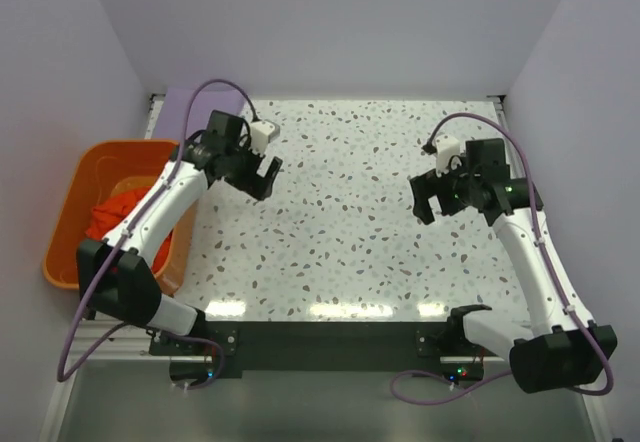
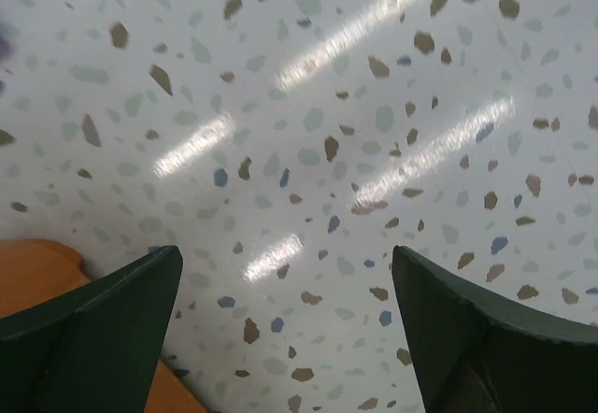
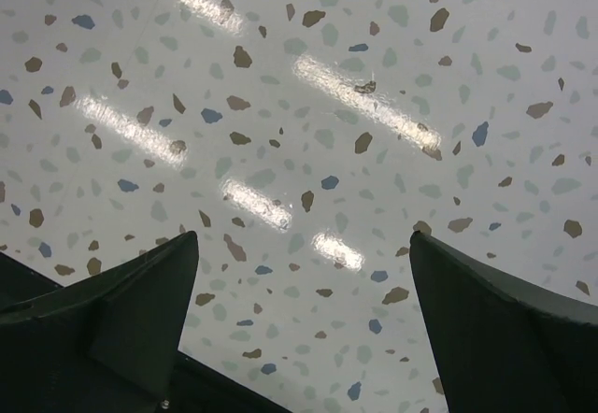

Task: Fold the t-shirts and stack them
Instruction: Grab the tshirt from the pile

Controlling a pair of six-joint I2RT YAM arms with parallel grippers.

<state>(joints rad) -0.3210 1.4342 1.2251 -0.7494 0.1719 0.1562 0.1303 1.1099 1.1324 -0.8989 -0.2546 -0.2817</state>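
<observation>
Red-orange cloth point(image 1: 120, 212) lies bunched inside the orange plastic tub point(image 1: 66, 224) at the table's left; I cannot tell which shirts it is. A pale lavender cloth point(image 1: 185, 112) shows at the table's back left corner, partly hidden by my left arm. My left gripper point(image 1: 264, 174) is open and empty above the speckled table, right of the tub; the wrist view point(image 2: 285, 263) shows only tabletop between its fingers. My right gripper point(image 1: 425, 198) is open and empty over the table's right side, with bare tabletop between its fingers in its wrist view point(image 3: 304, 245).
The speckled white tabletop point(image 1: 350, 222) spans the middle. White walls close in the back and both sides. The tub's orange rim point(image 2: 37, 273) shows at the lower left of the left wrist view. The dark front edge point(image 1: 330, 332) runs by the arm bases.
</observation>
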